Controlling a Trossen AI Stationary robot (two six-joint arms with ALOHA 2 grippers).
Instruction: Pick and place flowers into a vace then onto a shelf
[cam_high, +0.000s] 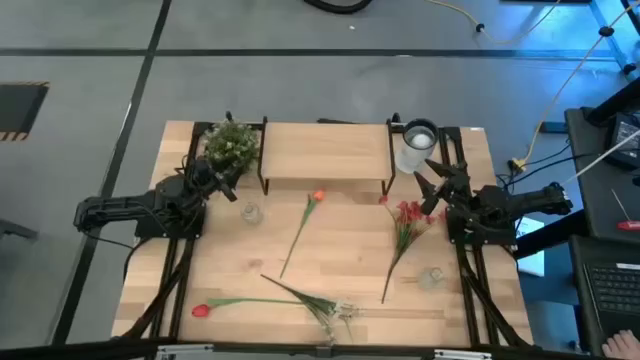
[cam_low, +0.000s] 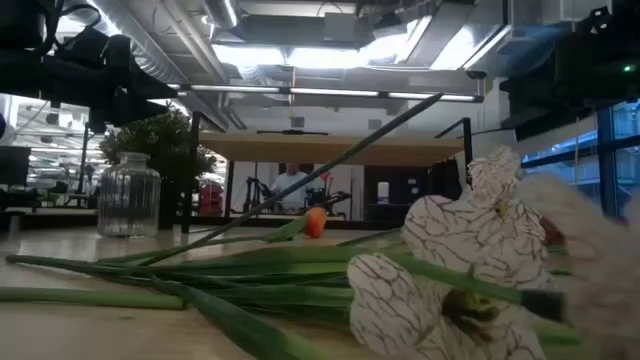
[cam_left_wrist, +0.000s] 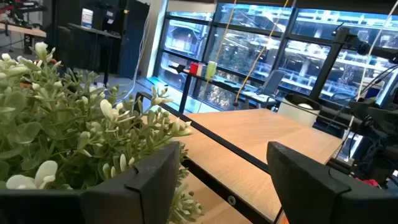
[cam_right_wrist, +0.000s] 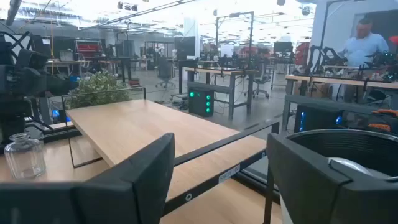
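We see both arms' fingers partly open, empty, left gripper (cam_high: 228, 183) and right gripper (cam_high: 432, 187) well clear of the flowers (cam_high: 300, 237) on the bench (cam_high: 250, 270).

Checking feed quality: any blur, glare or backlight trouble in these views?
Low view: white flower right at the lens is blurred; ceiling lights blow out. Left wrist view: bright windows backlight the shelf, near fingers soft. High view: even light, faint shadows. Right wrist view: near fingers soft.

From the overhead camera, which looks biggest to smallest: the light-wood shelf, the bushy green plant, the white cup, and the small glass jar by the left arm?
1. Light-wood shelf on black legs
2. Bushy green potted plant
3. White cup
4. Small clear glass jar

The plant and cup look fairly close in size; the plant seems slightly bigger.
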